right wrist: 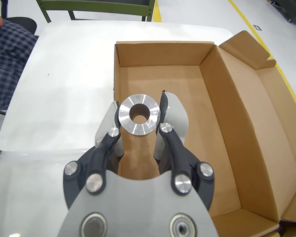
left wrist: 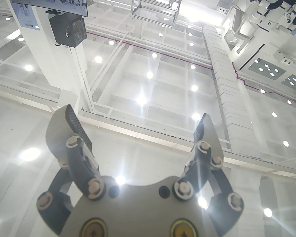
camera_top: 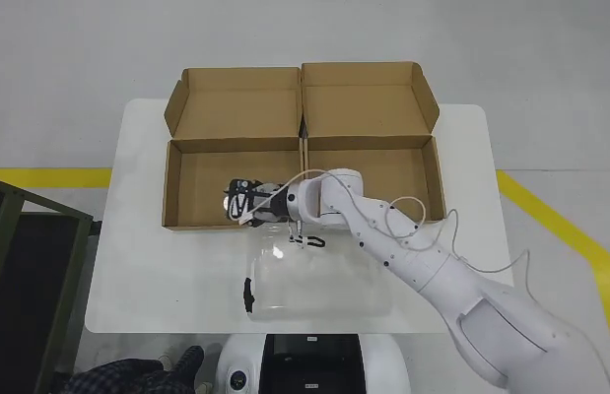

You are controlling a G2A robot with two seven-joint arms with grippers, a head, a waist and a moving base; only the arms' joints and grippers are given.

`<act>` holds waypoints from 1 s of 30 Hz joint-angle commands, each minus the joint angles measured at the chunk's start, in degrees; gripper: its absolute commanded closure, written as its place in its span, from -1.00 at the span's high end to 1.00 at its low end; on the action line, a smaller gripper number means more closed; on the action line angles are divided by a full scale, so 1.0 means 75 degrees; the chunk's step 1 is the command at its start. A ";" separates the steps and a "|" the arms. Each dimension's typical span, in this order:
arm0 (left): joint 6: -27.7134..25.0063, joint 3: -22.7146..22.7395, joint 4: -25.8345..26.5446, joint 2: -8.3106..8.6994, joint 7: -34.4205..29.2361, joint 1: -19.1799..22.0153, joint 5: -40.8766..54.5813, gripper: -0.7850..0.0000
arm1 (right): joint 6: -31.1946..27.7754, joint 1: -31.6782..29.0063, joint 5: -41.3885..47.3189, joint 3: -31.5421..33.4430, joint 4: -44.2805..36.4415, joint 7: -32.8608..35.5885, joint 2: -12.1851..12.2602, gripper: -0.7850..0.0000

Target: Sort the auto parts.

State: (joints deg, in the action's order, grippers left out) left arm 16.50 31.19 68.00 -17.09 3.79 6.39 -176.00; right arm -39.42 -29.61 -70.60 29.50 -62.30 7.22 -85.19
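My right gripper (right wrist: 140, 101) is shut on a silver metal ring (right wrist: 139, 117) with a round hole through its middle. It holds the ring high above the left cardboard box (right wrist: 236, 114), near the box's front wall. From above, the ring (camera_top: 236, 205) and the right gripper (camera_top: 247, 201) are over the front part of the left box (camera_top: 201, 172). The right cardboard box (camera_top: 383, 167) stands beside it with its lid open. My left gripper (left wrist: 137, 112) points up at the ceiling, open, with nothing between its fingers.
A clear plastic bag (camera_top: 314, 281) lies on the white table (camera_top: 147, 246) in front of the boxes, with a small black part (camera_top: 248, 295) at its left end. A green cart (camera_top: 29, 266) stands off the table's left side.
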 commanded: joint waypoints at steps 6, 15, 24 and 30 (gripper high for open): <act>0.0000 0.0000 0.0000 0.0000 0.0000 0.0000 0.0000 1.00 | -0.0150 0.0179 -0.0011 -0.0039 0.0407 0.0135 -0.0169 -1.00; 0.0000 0.0000 0.0000 0.0000 0.0000 0.0000 0.0000 1.00 | -0.0287 0.0288 -0.0138 -0.0130 0.0836 0.0362 -0.0365 -1.00; 0.0000 0.0000 0.0000 0.0000 0.0000 0.0000 0.0000 1.00 | -0.0320 0.0364 -0.0263 -0.0020 0.1107 0.0383 -0.0459 -0.44; 0.0000 0.0000 0.0000 0.0000 0.0000 0.0000 0.0000 1.00 | -0.0333 0.0395 -0.0320 0.0004 0.1312 0.0360 -0.0545 -0.41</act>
State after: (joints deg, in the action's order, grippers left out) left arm 16.50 31.19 68.00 -17.09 3.79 6.39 -176.00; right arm -41.95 -26.65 -72.97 29.52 -52.65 9.93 -89.20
